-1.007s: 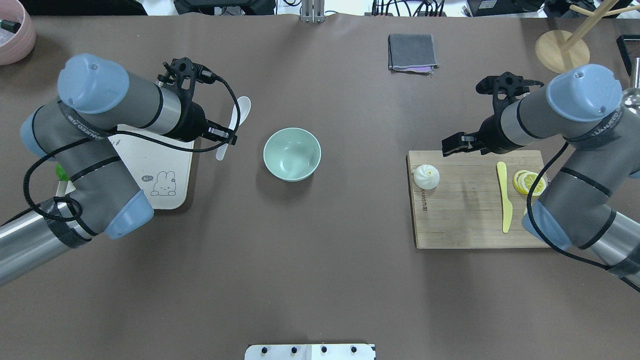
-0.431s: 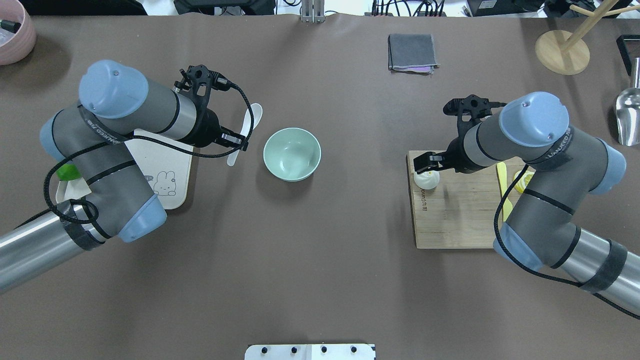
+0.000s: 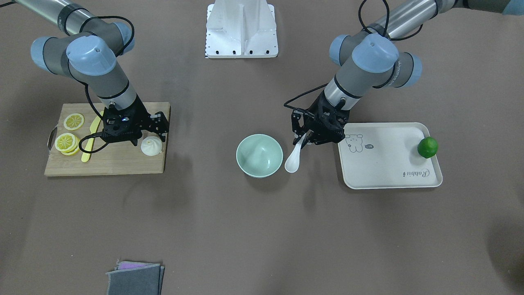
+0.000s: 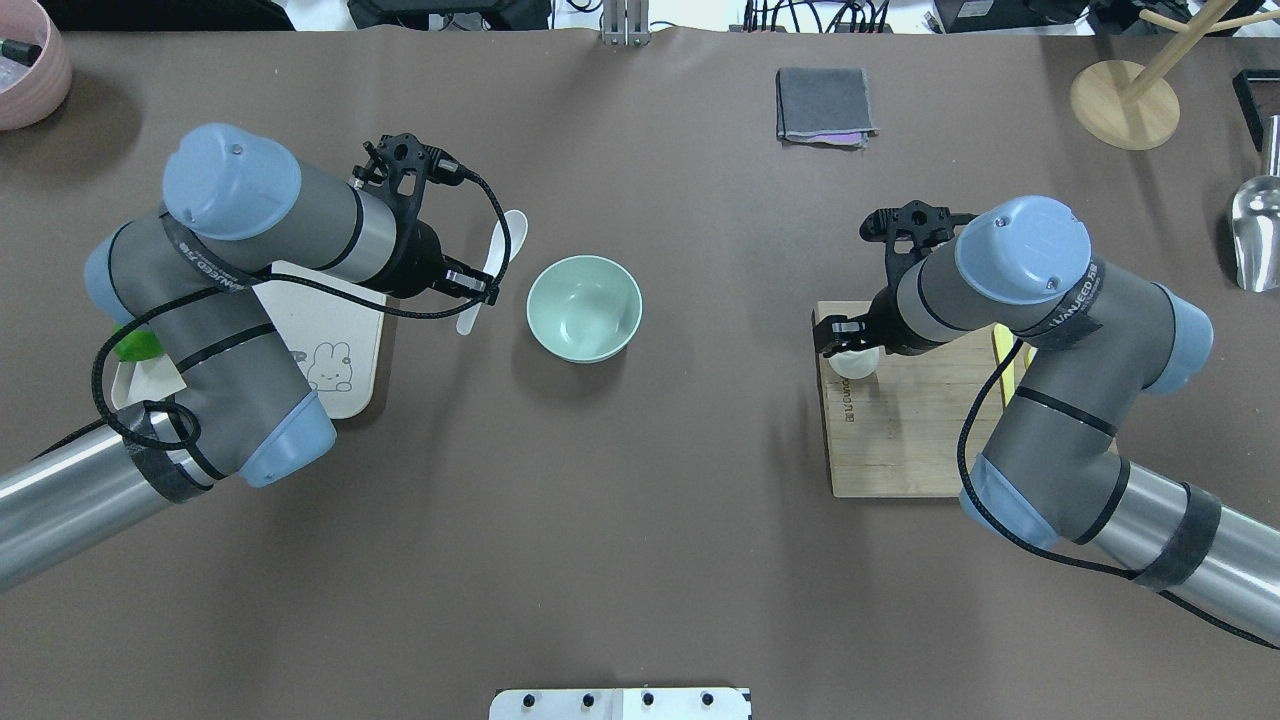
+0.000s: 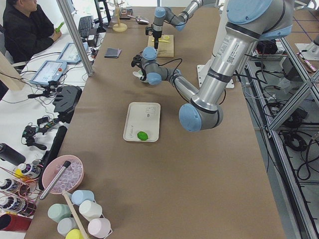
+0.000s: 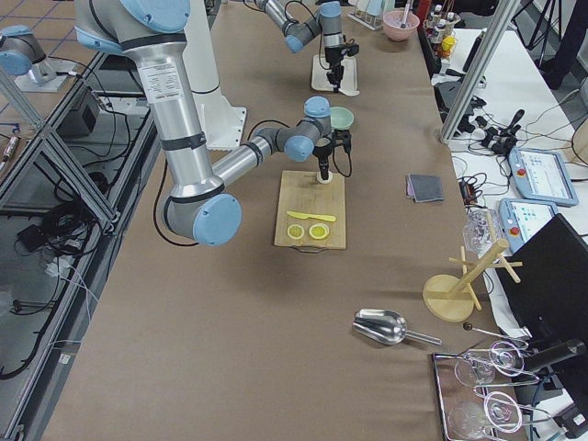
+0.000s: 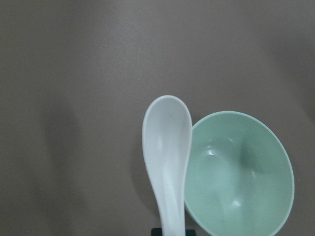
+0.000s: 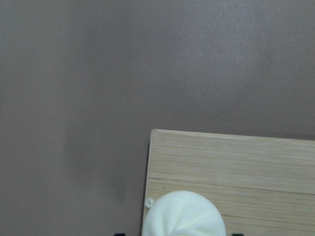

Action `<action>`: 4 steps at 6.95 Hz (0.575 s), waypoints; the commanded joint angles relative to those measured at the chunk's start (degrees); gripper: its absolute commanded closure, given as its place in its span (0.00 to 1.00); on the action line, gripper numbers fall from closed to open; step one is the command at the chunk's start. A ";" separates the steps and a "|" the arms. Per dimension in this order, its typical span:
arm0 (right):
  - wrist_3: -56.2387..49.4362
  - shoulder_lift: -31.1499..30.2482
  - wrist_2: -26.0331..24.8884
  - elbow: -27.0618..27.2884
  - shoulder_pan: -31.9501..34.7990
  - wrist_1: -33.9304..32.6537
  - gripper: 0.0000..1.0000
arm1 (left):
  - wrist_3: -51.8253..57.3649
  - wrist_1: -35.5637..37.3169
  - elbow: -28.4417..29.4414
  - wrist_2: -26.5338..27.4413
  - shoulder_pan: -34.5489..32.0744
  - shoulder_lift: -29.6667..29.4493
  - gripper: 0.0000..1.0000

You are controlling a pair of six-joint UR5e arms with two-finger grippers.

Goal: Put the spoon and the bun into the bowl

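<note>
My left gripper is shut on the handle of the white spoon and holds it in the air just left of the mint-green bowl. In the left wrist view the spoon's scoop lies beside the rim of the empty bowl. My right gripper is open and hovers over the white bun, which sits at the corner of the wooden cutting board. The right wrist view shows the bun low between the fingertips.
A yellow knife and lemon slices lie on the board. A cream tray holds a lime. A grey cloth, a wooden stand, a metal scoop and a pink bowl stand along the far edge.
My left gripper has carried the spoon right, closer to the bowl. My right arm has swung left, bringing its gripper over the bun.
</note>
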 commanded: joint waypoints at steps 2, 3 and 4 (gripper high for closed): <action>-0.38 0.32 -0.92 -0.27 0.27 -0.67 1.00 | 0.07 0.00 -0.03 0.17 0.32 0.03 1.00; -0.55 0.75 -0.15 0.25 2.01 -0.68 1.00 | -0.02 0.08 0.06 1.05 0.67 -0.14 1.00; -0.03 2.15 0.30 0.34 2.90 -0.68 1.00 | -0.19 0.08 0.06 2.79 2.07 -1.01 1.00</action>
